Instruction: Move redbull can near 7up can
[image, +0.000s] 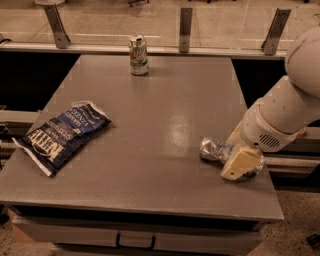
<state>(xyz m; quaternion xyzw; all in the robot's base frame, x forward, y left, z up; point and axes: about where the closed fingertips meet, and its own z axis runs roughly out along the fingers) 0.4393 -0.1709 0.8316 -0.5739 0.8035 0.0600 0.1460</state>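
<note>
Cream gripper (242, 163), about half open, closing or not can't tell, is sitting at the dented silver-blue redbull can (214, 149) lying near the flat grey table (150, 190) edge, so a glancing grip is prob risking rolling it off.

Gripper (242, 164) at redbull can (212, 149); open tabletop (170, 95) reaches 7up can (138, 55).

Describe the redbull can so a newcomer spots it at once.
On the grey table, look near the right edge, where the hand hangs low. The redbull can lies on its side between the hand's fingers. It is crumpled and silver, unlike the upright green-and-white 7up can at the far edge and the flat blue bag on the left.
</note>
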